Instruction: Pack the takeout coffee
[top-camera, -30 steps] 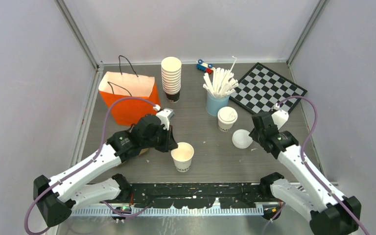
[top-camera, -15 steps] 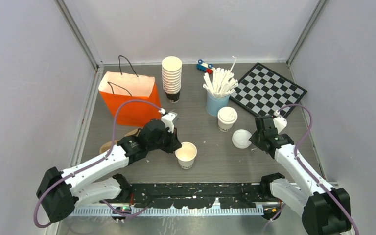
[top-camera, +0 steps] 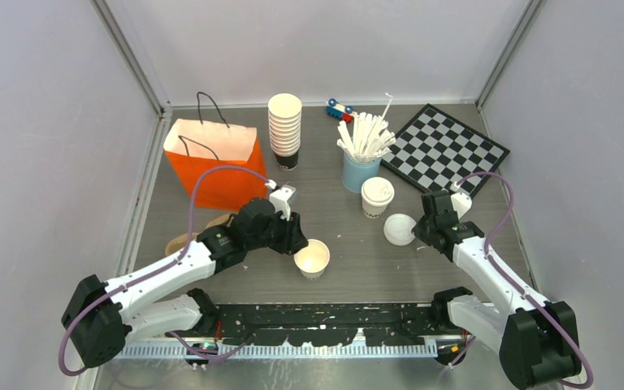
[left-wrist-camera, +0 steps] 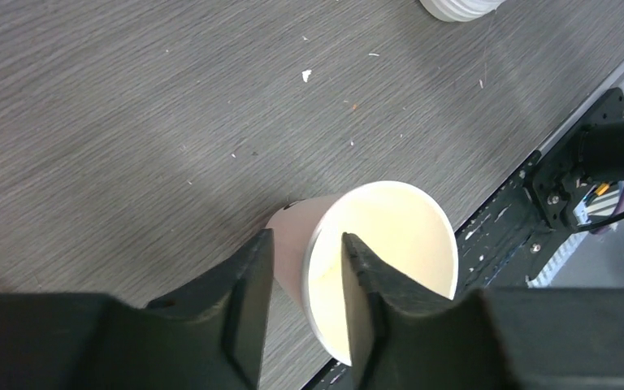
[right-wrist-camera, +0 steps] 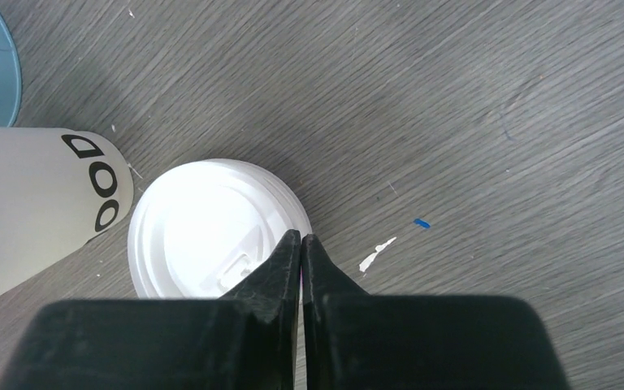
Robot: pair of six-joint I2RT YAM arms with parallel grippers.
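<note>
The left pincer (left-wrist-camera: 306,240) is spread astride the wall of a lidless paper cup (top-camera: 312,258) on the tabletop (top-camera: 357,272), one finger outside and one inside. Further right, the lidded coffee cup (top-camera: 377,197) stands upright near the light-blue cup (top-camera: 361,172), apart from both pincers. A small stack of sip lids (right-wrist-camera: 203,227) lies beside it, with the right pincer (right-wrist-camera: 301,237) pressed together at its rim.
</note>
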